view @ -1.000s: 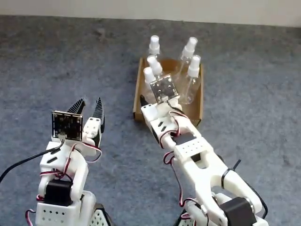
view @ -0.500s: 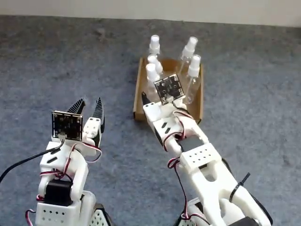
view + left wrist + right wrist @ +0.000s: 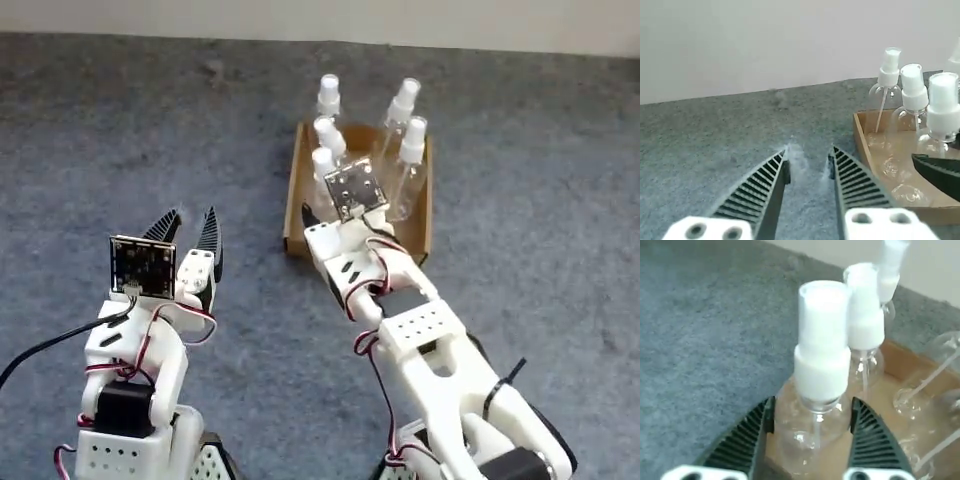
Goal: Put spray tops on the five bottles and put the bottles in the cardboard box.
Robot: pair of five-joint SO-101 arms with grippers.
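1. 5 clear bottles (image 3: 404,185), all wearing white spray tops (image 3: 412,137), stand grouped at the cardboard box (image 3: 296,180); we cannot tell whether the farthest 2 stand inside its far wall.
2. Any print on the bottles is too small for us to read.
3. We see the right gripper (image 3: 812,405) pinching the body of the nearest bottle (image 3: 815,445), which stands upright in the box's near corner on the left arm's side.
4. From above, the wrist camera (image 3: 356,188) covers that grip; the right wrist view shows it plainly, with 1 ribbed jaw against each side of the bottle.
5. We see the left gripper (image 3: 808,152) slightly open above the grey carpet (image 3: 120,120), well apart from the box.
6. Its wrist view adds a pale wall (image 3: 790,40) behind the carpet and a dip tube (image 3: 881,112) inside 1 bottle.
7. Open carpet lies between the left gripper and the box's wall, and more stretches past the box's other side.
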